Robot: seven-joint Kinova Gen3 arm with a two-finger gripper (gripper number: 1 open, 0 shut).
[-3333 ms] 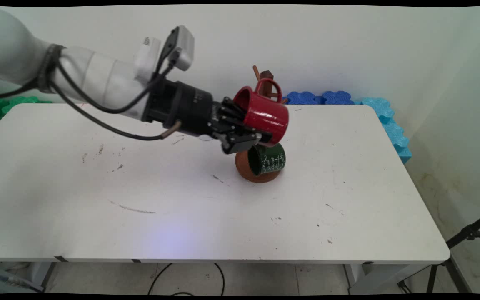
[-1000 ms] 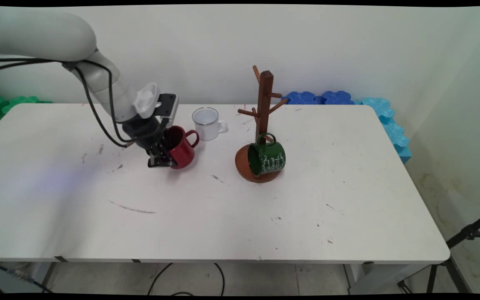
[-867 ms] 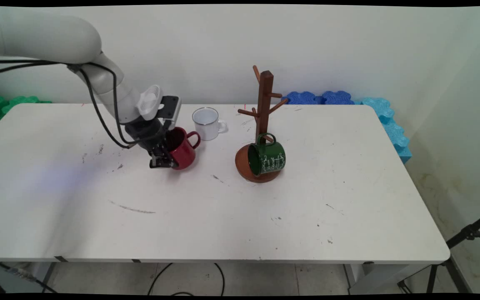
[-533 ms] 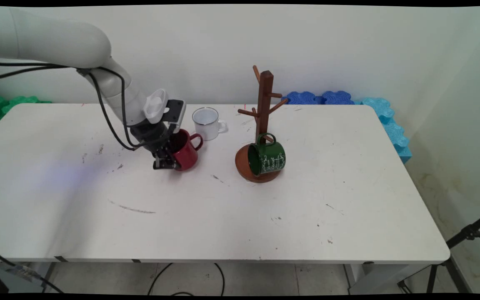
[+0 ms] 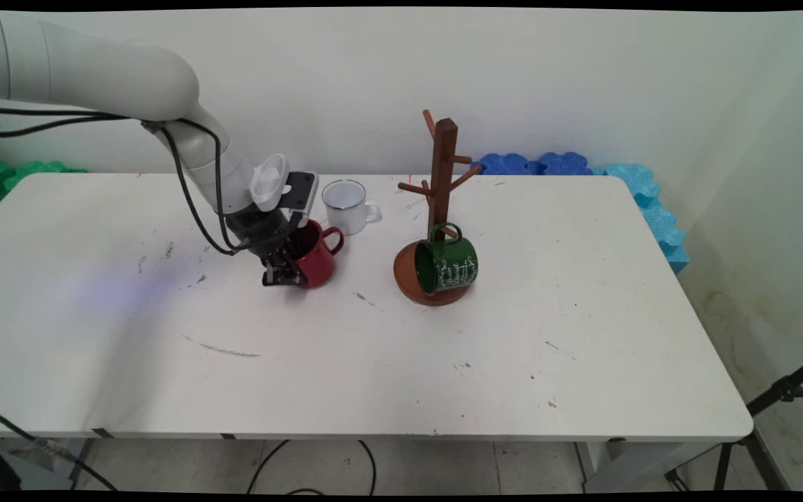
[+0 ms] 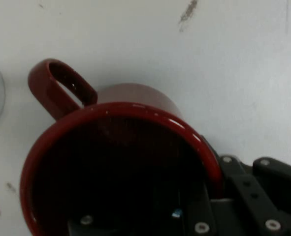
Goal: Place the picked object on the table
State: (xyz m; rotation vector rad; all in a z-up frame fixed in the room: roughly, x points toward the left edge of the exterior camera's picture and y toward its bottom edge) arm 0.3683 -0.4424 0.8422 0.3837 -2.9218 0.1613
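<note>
Three mugs show across the surface (image 5: pixel 387 376), and going from the left: green foam tiles (image 5: pixel 18 174) lie behind the far left corner, then the white arm slopes down to the pincer (image 5: pixel 283 275), low over the left-centre of the surface. The pincer is pinching the red mug (image 5: pixel 318 259) by its wall; in the hand view one finger sits inside the dark bowl and the other outside the rim, with the red mug (image 6: pixel 120 157) filling most of that picture. The mug is tilted, handle to the right, its base at the surface or just over it; I cannot tell whether it touches. Just beyond it, near but apart, stands the white mug (image 5: pixel 346 207), upright, handle to the right. Further right stands the wooden mug tree (image 5: pixel 441 174), its upper pegs bare, with the green mug (image 5: pixel 449 266) hung on a low peg over the round base. Blue foam tiles (image 5: pixel 534 164) line the back right edge. The near half and the right side of the surface lie open; the red mug is well in from every edge
</note>
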